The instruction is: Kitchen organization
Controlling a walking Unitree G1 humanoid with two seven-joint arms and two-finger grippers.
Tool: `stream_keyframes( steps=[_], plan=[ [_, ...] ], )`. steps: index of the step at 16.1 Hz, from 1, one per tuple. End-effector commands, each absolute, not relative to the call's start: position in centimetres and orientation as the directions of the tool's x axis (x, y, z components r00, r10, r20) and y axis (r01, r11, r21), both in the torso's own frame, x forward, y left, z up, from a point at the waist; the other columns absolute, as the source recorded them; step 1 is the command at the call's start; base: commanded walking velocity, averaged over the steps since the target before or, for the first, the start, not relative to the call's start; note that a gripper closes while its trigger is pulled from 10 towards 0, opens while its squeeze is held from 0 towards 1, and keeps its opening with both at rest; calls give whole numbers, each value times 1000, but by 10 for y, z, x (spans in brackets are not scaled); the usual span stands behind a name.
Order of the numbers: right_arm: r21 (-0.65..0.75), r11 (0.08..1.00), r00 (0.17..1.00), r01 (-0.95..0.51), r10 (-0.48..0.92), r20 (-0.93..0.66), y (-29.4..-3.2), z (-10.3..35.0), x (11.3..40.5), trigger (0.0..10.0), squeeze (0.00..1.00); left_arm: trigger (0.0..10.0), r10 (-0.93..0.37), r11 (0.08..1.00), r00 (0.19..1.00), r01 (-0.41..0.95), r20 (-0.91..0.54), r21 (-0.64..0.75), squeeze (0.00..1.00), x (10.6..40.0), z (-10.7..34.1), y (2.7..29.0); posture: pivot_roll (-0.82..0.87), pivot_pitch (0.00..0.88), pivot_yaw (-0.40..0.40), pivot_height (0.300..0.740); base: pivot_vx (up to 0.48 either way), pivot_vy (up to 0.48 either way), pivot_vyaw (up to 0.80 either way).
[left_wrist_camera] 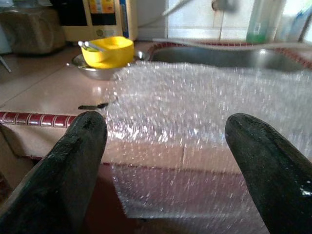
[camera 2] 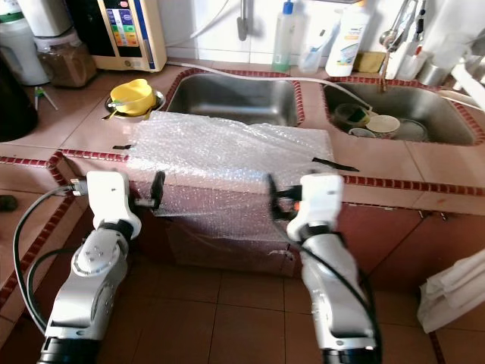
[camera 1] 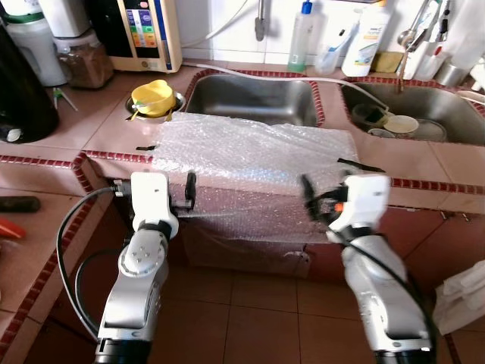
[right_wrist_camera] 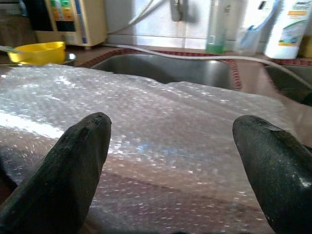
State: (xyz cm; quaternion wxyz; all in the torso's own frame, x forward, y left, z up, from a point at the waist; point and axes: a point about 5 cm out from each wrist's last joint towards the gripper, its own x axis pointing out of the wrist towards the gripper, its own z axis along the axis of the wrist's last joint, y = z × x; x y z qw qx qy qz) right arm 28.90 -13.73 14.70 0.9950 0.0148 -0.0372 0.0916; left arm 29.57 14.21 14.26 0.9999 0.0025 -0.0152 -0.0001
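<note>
Two grippers hover side by side before the tiled table [camera 1: 424, 163], each with jaws spread wide and holding nothing. A bubble wrap sheet [camera 1: 254, 155] lies over the table's front edge, just before the left sink [camera 1: 254, 98], and hangs down the cabinet face. The left gripper [camera 1: 188, 191] and right gripper [camera 1: 309, 196] point at its draped part. A yellow bowl [camera 1: 155, 94] sits left of the sink.

One bubble wrap sheet [camera 1: 254, 155]; two sink basins [camera 1: 254, 100]; one yellow bowl [camera 1: 151, 95]; several bottles [camera 1: 301, 38].
</note>
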Motion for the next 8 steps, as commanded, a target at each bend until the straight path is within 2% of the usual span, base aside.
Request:
stream_keyframes(
  steps=[1,8],
  plan=[
    [17,983,979,-183,181,92,-140,152,288,10000,0,10000,11,1000,999,-12,31,13,0,295,144,145,-72,55,4,740,0,0,0],
    [4,982,976,-189,187,115,-141,156,291,10000,0,10000,-17,1000,998,15,65,24,0,294,150,145,-67,48,1,740,0,0,0]
  ],
)
